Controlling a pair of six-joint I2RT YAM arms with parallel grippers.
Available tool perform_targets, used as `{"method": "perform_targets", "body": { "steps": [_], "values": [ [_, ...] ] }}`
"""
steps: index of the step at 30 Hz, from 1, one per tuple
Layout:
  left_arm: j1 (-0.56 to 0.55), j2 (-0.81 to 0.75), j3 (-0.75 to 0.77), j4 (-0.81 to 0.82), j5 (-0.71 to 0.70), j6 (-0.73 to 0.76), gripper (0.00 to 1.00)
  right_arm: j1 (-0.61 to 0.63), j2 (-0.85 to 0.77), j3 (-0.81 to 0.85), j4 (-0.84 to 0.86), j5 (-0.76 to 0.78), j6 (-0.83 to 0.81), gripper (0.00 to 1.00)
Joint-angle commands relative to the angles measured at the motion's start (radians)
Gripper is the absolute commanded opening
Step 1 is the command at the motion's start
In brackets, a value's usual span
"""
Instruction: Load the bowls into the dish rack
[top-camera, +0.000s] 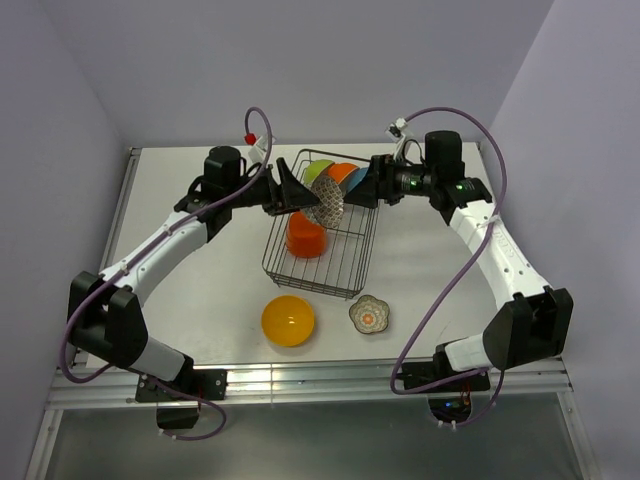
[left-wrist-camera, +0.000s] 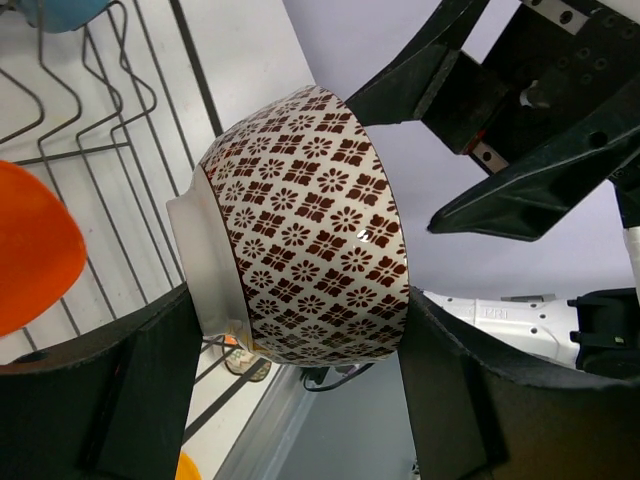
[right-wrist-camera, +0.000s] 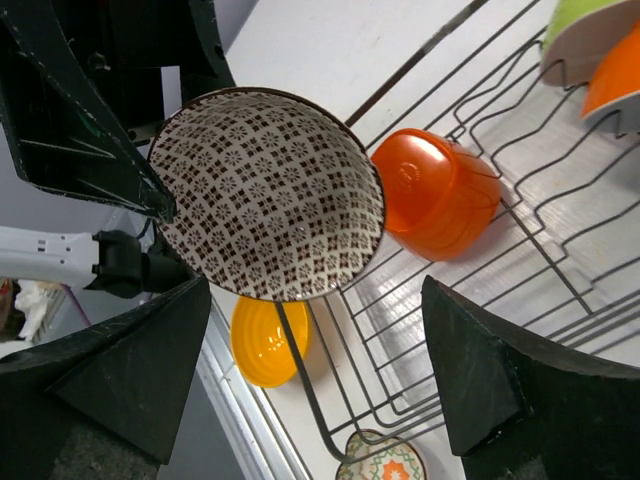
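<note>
Left pincer (left-wrist-camera: 300, 335) pinches the patterned bowl (left-wrist-camera: 310, 220) on its side over the rack (top-camera: 310, 284), mouth facing the right pincer (right-wrist-camera: 315, 300), which stands spread just beside it.

Top view looks down from the near edge over the table (top-camera: 200, 290); wrist views face each other close up, sharing the patterned bowl (left-wrist-camera: 310, 230) and dish rack (top-camera: 345, 250)

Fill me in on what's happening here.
The left gripper holds the patterned bowl on its side over the dish rack; the right gripper is open just beside it. An orange bowl lies in the rack and three others stand at its back. The yellow bowl and floral bowl sit on the table, not yet loaded.
</note>
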Motion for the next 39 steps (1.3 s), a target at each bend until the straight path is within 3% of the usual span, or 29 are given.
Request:
{"method": "perform_targets", "body": {
  "steps": [1, 3, 17, 30, 39],
  "values": [
    [0.017, -0.025, 0.014, 0.027, 0.012, 0.063, 0.00, -0.034, -0.028, 0.018, -0.001, -0.015, 0.002, 0.93],
    [0.015, -0.012, 0.025, -0.016, -0.002, 0.099, 0.00, -0.054, -0.022, 0.006, -0.004, -0.006, 0.008, 0.97],
    [0.015, 0.060, 0.112, -0.229, -0.092, 0.307, 0.00, -0.101, 0.073, -0.002, -0.147, 0.057, -0.058, 0.95],
    [-0.003, 0.079, 0.173, -0.292, -0.144, 0.406, 0.00, -0.100, 0.153, -0.021, -0.208, 0.198, -0.107, 0.70],
    [-0.067, 0.084, 0.219, -0.304, -0.206, 0.610, 0.00, -0.100, 0.228, -0.031, -0.207, 0.172, -0.107, 0.59]
  ]
}}
